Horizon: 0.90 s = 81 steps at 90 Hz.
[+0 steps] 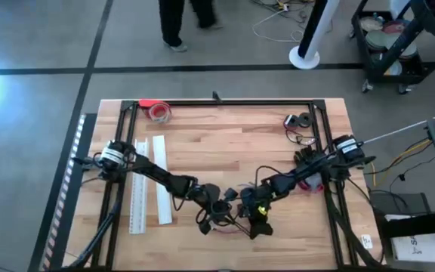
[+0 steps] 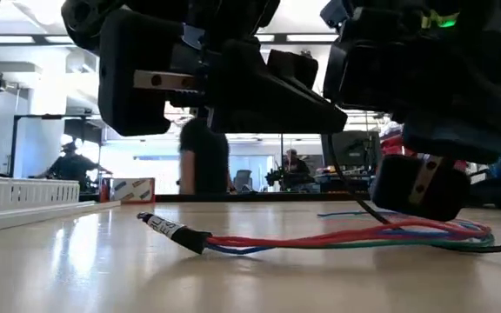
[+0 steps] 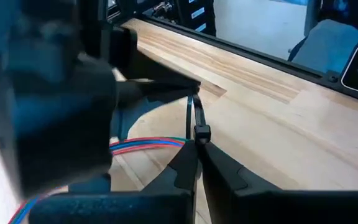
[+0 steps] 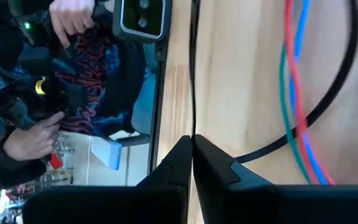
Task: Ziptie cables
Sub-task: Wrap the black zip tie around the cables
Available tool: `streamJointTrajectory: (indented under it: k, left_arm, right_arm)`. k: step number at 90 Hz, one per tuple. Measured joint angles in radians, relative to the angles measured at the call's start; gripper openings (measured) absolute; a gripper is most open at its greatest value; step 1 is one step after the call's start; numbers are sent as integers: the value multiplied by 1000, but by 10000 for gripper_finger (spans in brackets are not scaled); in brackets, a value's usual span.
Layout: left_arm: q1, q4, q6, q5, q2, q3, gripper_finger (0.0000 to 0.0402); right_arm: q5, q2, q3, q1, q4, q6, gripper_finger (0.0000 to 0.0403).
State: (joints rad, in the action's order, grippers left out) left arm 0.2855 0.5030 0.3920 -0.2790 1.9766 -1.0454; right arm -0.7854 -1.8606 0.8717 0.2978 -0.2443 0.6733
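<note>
Left gripper (image 3: pixel 194 144) low over the near centre of the wooden table (image 1: pixel 225 143), fingers pressed together on a black zip tie (image 3: pixel 194 115), the tie's head just above the fingertips. Right gripper (image 4: pixel 191 140) just to its right, fingers likewise closed, pinching a thin black strand that looks like the same tie's tail. Cables (image 2: pixel 320 236), thin red, blue and green wires, flat on the tabletop beneath and between the two grippers, labelled connector end pointing left. Two long white strips (image 1: pixel 161 181) close together on the left side. Red tape roll (image 1: pixel 158 112) at the far left edge. Cart (image 1: pixel 387 38) beyond the far right corner, contents too small to tell.
</note>
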Motion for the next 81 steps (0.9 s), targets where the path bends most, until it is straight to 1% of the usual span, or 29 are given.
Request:
streamJointTrajectory:
  k: [34, 81]
  left_arm:
    - [0, 5, 11, 0, 0, -1, 0]
    - [-1, 5, 11, 2, -2, -1, 0]
  right_arm:
    - [-11, 0, 27, -47, 3, -1, 0]
    - [-32, 0, 62, -68, 34, 18, 0]
